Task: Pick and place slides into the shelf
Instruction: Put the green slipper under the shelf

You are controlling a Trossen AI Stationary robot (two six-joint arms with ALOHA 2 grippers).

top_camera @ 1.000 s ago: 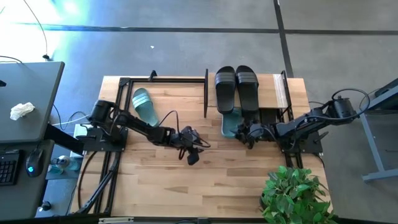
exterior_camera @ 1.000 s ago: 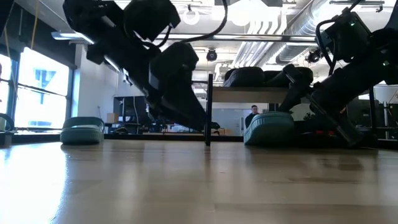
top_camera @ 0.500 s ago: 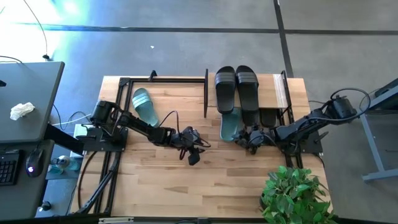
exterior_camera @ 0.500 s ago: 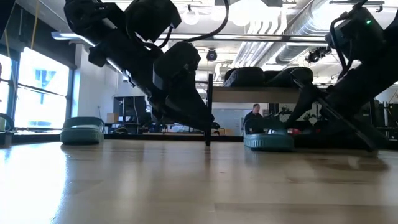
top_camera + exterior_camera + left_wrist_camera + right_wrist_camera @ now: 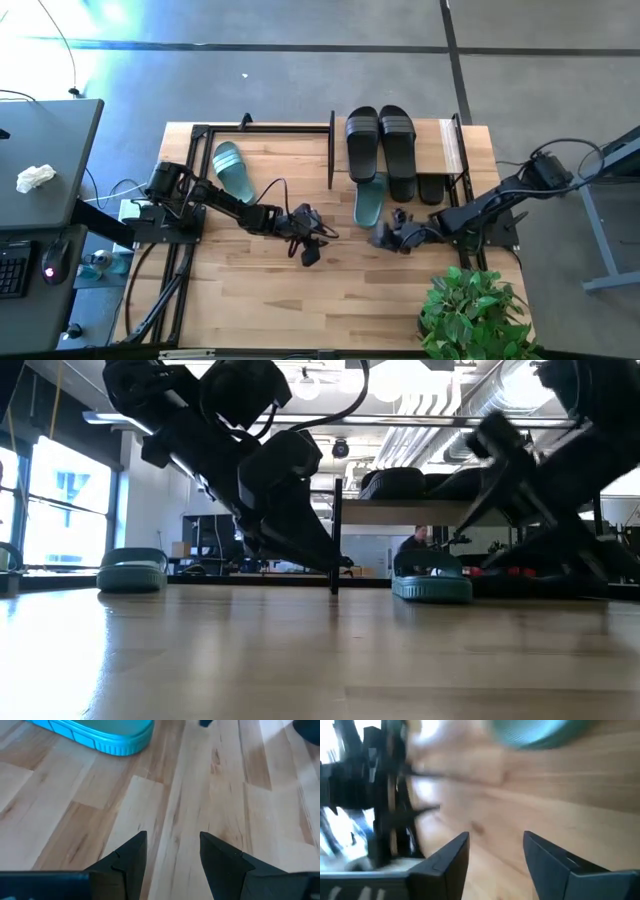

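High view is showing the right gripper (image 5: 387, 236) hovering over bare table (image 5: 300, 290) just in front of the shelf (image 5: 405, 150), fingers spread apart and gripping nothing. One green slide (image 5: 368, 199) is lying flat under the shelf's front edge, with a black pair (image 5: 380, 140) sitting on the top board (another black one (image 5: 432, 187) is peeking out underneath). The other green slide (image 5: 232, 168) is lying inside the open black frame (image 5: 262, 128). The left gripper (image 5: 308, 240) is waiting mid-table, fingers parted and empty.
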